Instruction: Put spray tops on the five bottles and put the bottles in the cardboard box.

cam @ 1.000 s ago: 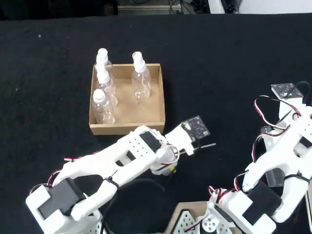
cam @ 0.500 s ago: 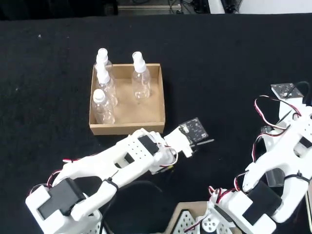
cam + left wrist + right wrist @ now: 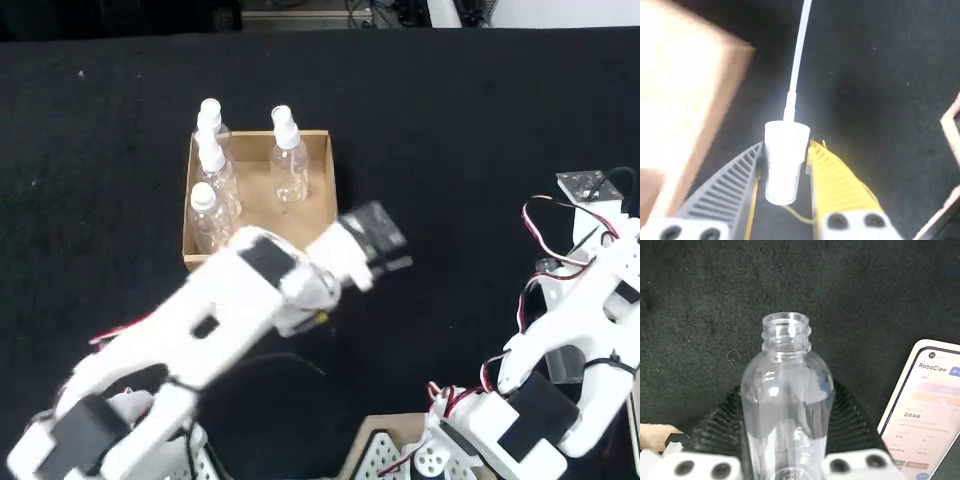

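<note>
My left gripper is shut on a white spray top whose thin dip tube points away from the wrist. In the high view the left gripper hangs raised just off the near right corner of the cardboard box, whose blurred corner lies close beside it in the left wrist view. Several clear bottles with white tops stand in the box. My right gripper is shut on a clear open-necked bottle with no top, held low at the table's right side.
A phone lies on the black cloth beside the held bottle. The small grey plate at the far right is my right arm's wrist camera board. A cardboard piece with a white perforated part lies at the front edge between the arms.
The left arm has risen from the table and swung toward the box, carrying the spray top. The right arm and its bottle have stayed put.
</note>
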Robot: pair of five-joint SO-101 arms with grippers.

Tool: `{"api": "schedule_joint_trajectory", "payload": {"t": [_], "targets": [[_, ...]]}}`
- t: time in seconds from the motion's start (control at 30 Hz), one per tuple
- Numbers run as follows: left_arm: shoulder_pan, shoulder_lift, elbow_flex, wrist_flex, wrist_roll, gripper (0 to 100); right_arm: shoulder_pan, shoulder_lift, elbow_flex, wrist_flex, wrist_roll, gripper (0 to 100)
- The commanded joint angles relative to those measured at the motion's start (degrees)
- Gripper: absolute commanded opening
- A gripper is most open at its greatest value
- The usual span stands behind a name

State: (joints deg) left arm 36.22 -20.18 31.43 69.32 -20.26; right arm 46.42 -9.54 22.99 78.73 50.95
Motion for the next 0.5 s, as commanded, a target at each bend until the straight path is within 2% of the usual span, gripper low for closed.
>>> {"api": "schedule_joint_trajectory", "payload": {"t": [0.0, 0.2, 0.37, 0.47], "targets": [[-5.76, -14.33, -9.36, 9.67, -0.70, 5, -1.14, -0.22, -0.48, -1.05, -0.44, 1.0], [-15.87, -27.60, -20.44, 12.57, -0.26, 5, -2.20, -0.48, -0.22, -0.70, -2.64, 1.0], [-30.81, -31.03, -23.08, 12.48, -0.26, 5, -4.84, -7.96, 0.57, -0.18, -9.67, 1.0], [-41.71, -30.95, -20.79, 12.48, -0.26, 5, -10.99, -15.96, 4.44, 0.62, -14.59, 1.0]]}}
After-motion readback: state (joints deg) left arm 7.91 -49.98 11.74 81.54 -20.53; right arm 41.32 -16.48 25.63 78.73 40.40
